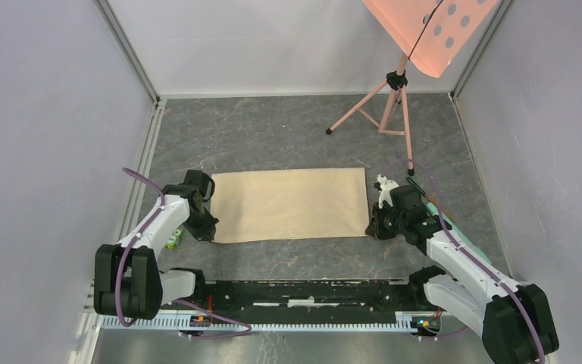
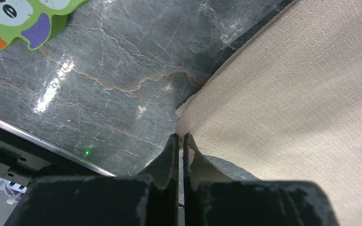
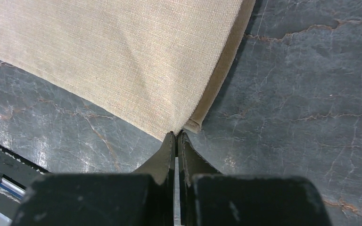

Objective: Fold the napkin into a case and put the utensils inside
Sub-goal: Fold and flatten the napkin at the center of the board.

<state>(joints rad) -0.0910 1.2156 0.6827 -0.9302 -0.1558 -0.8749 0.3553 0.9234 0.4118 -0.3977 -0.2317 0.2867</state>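
The beige napkin [image 1: 292, 205] lies on the dark marble table as a wide rectangle. Its right edge shows two layers in the right wrist view [image 3: 122, 56]. My left gripper [image 1: 211, 236] is shut on the near left corner; in the left wrist view [image 2: 180, 137] the cloth [image 2: 287, 103] rises a little off the table there. My right gripper [image 1: 371, 230] is shut on the near right corner, and its tips [image 3: 176, 134] pinch the cloth's point. The utensils lie at the right, partly hidden by my right arm, and no case shows.
A small green frog toy [image 1: 174, 241] [image 2: 23, 19] sits just left of my left gripper. A white object [image 1: 383, 189] and a mint-green piece [image 1: 466, 241] lie by the right arm. A pink tripod [image 1: 394, 98] stands at the back right. A black rail [image 1: 303, 292] runs along the near edge.
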